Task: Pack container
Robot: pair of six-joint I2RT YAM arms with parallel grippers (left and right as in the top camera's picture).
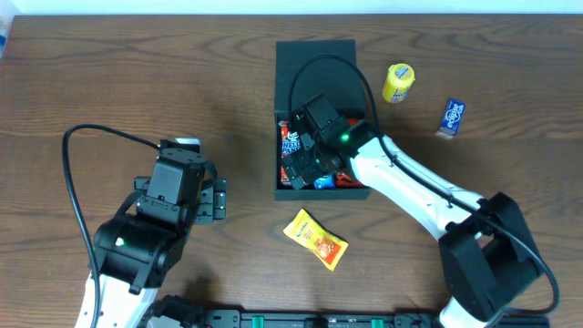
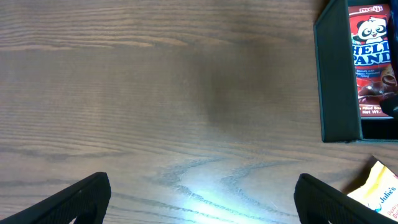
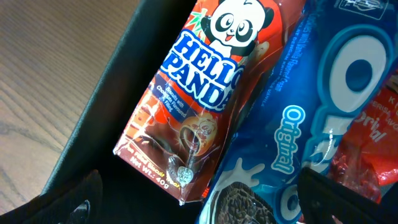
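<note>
The dark teal container [image 1: 291, 189] stands open at the table's centre, its flap lid [image 1: 315, 68] laid back behind it. Inside lie a red Hello Panda packet [image 3: 199, 106], a blue Oreo packet [image 3: 311, 124] and a red packet [image 3: 373, 143]. My right gripper [image 1: 314, 157] is down inside the container, open, with its fingers [image 3: 205, 208] spread over the Panda and Oreo packets and holding nothing. My left gripper [image 1: 215, 200] is open and empty [image 2: 202, 205] over bare wood, left of the container [image 2: 336, 74]. The Hello Panda packet also shows in the left wrist view [image 2: 372, 56].
A yellow snack packet [image 1: 315, 239] lies on the table just in front of the container, and it also shows in the left wrist view [image 2: 380, 191]. A small yellow tub [image 1: 398, 83] and a blue packet [image 1: 452, 116] lie at the right rear.
</note>
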